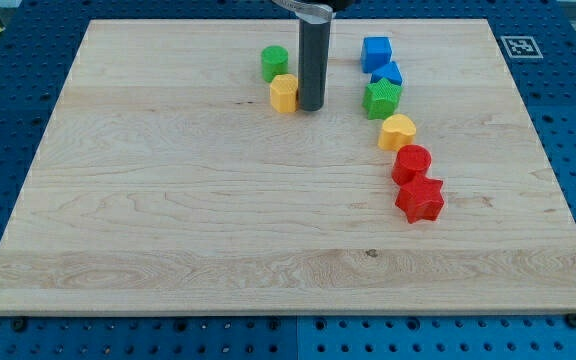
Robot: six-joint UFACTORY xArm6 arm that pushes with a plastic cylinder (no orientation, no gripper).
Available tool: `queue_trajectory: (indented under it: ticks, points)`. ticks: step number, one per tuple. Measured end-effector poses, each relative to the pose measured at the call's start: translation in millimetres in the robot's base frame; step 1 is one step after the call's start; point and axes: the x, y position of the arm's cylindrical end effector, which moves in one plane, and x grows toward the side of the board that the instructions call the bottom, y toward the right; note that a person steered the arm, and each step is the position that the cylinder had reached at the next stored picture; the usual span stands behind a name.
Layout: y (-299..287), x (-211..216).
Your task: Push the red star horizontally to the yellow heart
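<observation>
- My tip [311, 107] rests just right of the yellow block [284, 93]; no jaws show.
- Red star [420, 199] sits below the yellow heart [397, 131], red cylinder [411, 162] between them.

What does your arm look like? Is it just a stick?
Pretty much! It is a straight, round, dark grey rod, smooth and a little shiny, hanging from a dark mount with a pale metal rim at the view's top. My tip is flat and blunt. No fingers, cables or markings show.
</observation>
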Motion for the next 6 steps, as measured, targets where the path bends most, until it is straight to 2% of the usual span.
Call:
queue_trajectory:
  ticks: [2, 3, 5, 6]
  points:
    - [-10.5, 0.0]
    - [-8.1, 32.4]
    - [22.5, 166.6]
    - [55.4, 209.8]
